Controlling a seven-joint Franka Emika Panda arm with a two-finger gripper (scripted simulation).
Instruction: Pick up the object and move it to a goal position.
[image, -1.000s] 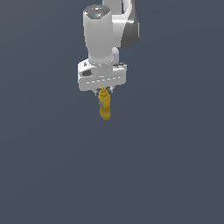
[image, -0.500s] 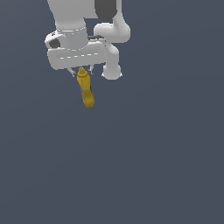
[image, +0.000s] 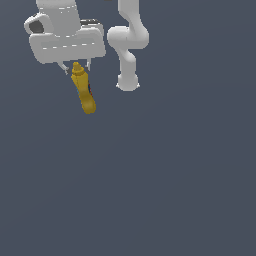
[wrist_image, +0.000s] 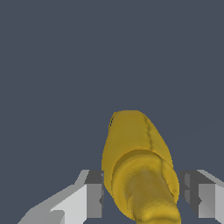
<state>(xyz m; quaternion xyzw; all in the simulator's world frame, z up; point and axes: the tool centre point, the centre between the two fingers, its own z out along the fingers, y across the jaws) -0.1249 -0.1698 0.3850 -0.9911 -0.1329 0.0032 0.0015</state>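
Bottle (image: 83, 92) hanging near-vertical, nozzle up between clamping fingers (wrist_image: 94, 194), base slightly toward the exterior view's right.

Flat, even simulator light, no cast shadows, no glare, soft coarse renders, blocky edges, plain dark slate backdrop

A plain dark grey-blue surface (image: 175, 190) is filling the whole background in the exterior view; the same flat dark surface (wrist_image: 57, 65) is showing in the wrist view.
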